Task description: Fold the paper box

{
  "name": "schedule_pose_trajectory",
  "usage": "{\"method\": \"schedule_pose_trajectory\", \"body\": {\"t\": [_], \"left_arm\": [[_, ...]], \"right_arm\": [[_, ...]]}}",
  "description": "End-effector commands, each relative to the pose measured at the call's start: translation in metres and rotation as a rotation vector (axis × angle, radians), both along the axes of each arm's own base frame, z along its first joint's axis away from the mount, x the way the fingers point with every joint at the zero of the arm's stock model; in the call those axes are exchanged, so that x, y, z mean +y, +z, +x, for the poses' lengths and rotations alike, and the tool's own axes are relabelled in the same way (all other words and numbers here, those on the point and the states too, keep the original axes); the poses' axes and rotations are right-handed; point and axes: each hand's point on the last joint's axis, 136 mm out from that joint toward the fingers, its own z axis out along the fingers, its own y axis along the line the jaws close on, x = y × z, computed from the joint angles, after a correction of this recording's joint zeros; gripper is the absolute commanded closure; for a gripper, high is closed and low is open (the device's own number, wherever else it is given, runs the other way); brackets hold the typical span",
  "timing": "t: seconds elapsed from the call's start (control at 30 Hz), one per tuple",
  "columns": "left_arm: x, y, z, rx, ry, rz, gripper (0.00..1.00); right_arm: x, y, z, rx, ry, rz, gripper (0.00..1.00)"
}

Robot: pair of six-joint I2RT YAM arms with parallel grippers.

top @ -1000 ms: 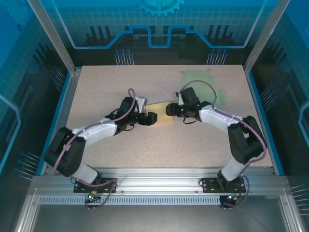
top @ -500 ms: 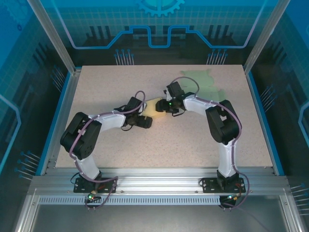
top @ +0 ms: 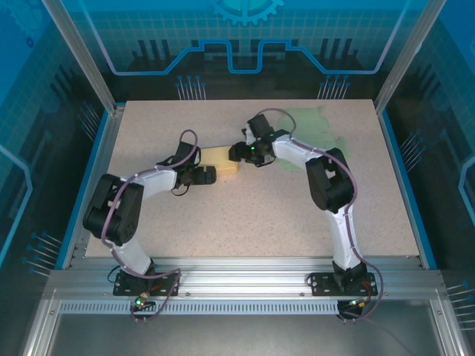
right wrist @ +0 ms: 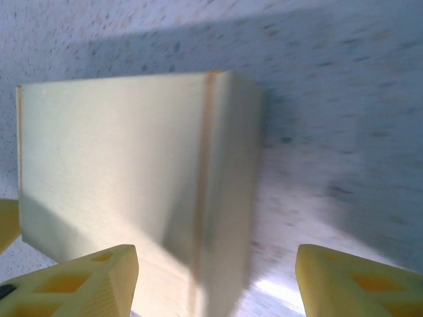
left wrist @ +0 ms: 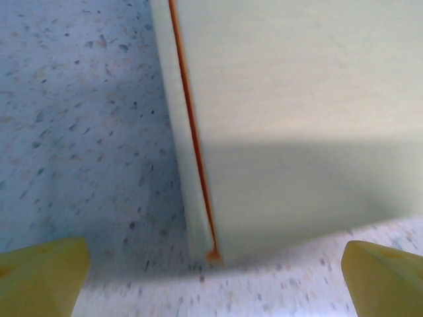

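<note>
Between the two sets of jaws, just ahead of each, the paper box (top: 221, 159) lies on the table (top: 260, 222). It looks light, thin-walled and easily crushed or slid, so a gentle pinch across a creased edge seems safest. It is pale yellow card with two opposite orange-lined edges. The left gripper (top: 206, 176) gapes wide and the right gripper (top: 237, 153) stands apart, both holding nothing.

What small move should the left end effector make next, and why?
Probably the left end effector should ease forward until the near edge of the box sits between its fingers. It is open, and the box lies just ahead on the table, not yet between them.
</note>
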Motion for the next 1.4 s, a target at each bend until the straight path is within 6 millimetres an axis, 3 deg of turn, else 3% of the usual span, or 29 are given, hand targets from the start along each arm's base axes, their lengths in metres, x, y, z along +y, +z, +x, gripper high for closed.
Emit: {"method": "schedule_pose_trajectory", "body": {"t": [0.0,0.1,0.17,0.23,0.37,0.43,0.5,0.6,0.7,0.87,1.03,1.2,1.37], "left_arm": [[-0.001,0.047,-0.008,-0.108,0.028,-0.071,0.01],[-0.004,0.081,-0.012,-0.196,0.036,-0.118,0.01],[-0.02,0.1,-0.008,-0.245,-0.001,-0.145,0.01],[-0.053,0.116,0.0,-0.291,-0.083,-0.154,0.01],[-0.157,0.128,0.026,-0.314,-0.3,-0.198,0.01],[-0.203,0.123,0.042,-0.309,-0.364,-0.191,0.01],[-0.238,0.116,0.061,-0.304,-0.37,-0.2,0.01],[-0.265,0.096,0.083,-0.232,-0.319,-0.278,0.01],[-0.275,0.07,0.099,-0.166,-0.274,-0.328,0.02],[-0.267,0.033,0.117,-0.075,-0.162,-0.406,0.07],[-0.273,0.01,0.122,-0.003,-0.133,-0.444,0.11],[-0.279,-0.01,0.134,0.045,-0.106,-0.481,0.23],[-0.287,-0.021,0.138,0.074,-0.12,-0.555,0.59]], "right_arm": [[-0.072,0.063,0.006,-0.075,-0.085,-0.006,0.32],[-0.145,0.086,0.001,-0.12,-0.202,-0.066,0.29],[-0.197,0.09,-0.007,-0.124,-0.296,-0.116,0.28],[-0.242,0.082,-0.019,-0.104,-0.383,-0.167,0.27],[-0.335,0.066,-0.035,-0.066,-0.547,-0.299,0.24],[-0.366,0.057,-0.036,-0.038,-0.585,-0.338,0.21],[-0.385,0.044,-0.031,-0.011,-0.581,-0.329,0.21],[-0.391,0.023,-0.02,0.02,-0.549,-0.29,0.22],[-0.392,0.007,-0.006,0.03,-0.527,-0.267,0.24],[-0.4,-0.014,0.015,0.04,-0.512,-0.268,0.25],[-0.398,-0.026,0.036,0.059,-0.494,-0.215,0.33],[-0.393,-0.034,0.049,0.084,-0.489,-0.155,0.56],[-0.385,-0.027,0.041,0.08,-0.504,-0.114,0.94]]}}
